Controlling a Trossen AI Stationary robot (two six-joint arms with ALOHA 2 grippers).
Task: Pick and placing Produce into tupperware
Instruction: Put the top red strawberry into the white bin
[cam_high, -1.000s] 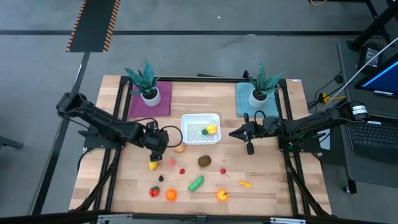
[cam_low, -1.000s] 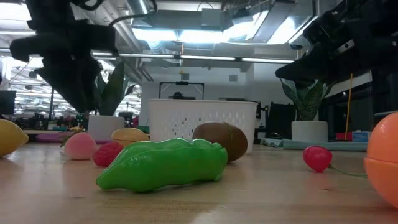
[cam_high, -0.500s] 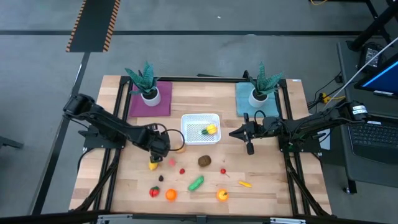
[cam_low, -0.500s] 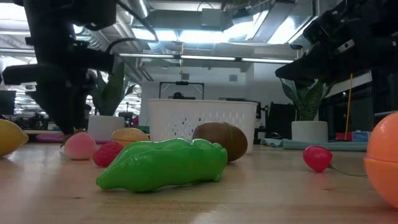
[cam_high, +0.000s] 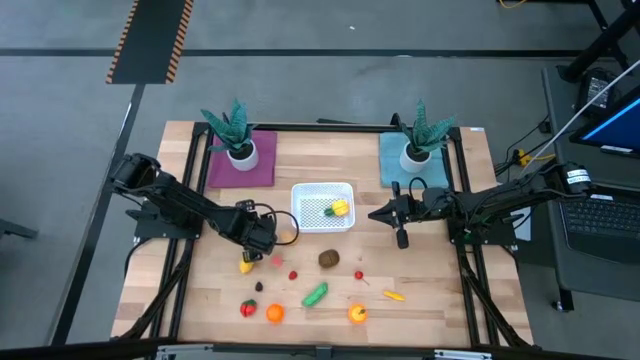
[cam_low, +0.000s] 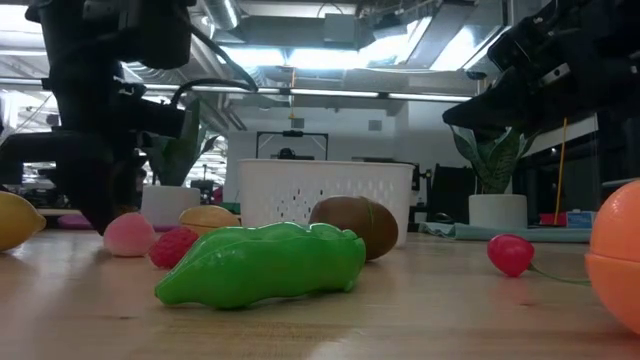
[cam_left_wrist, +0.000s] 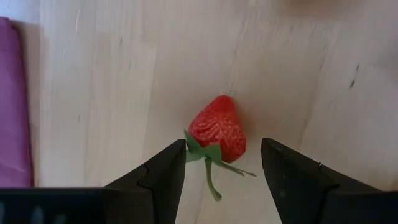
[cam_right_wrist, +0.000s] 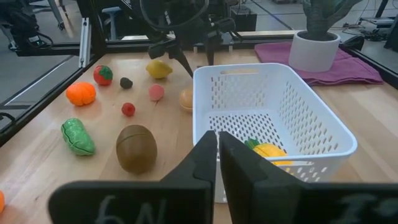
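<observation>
Left wrist view shows the left gripper (cam_left_wrist: 222, 163) low over the counter (cam_left_wrist: 124, 93), its jaws open on either side of a strawberry (cam_left_wrist: 217, 132) and not touching it. From above, that gripper sits just left of the basket (cam_high: 305, 192), which holds a yellow piece (cam_high: 341, 208). Other produce lies spread on the counter nearer the front: a kiwi (cam_high: 328, 258), a green piece (cam_high: 316, 294), an orange (cam_high: 274, 312). Right gripper (cam_high: 401, 238) hangs right of the basket, jaws closed and empty.
</observation>
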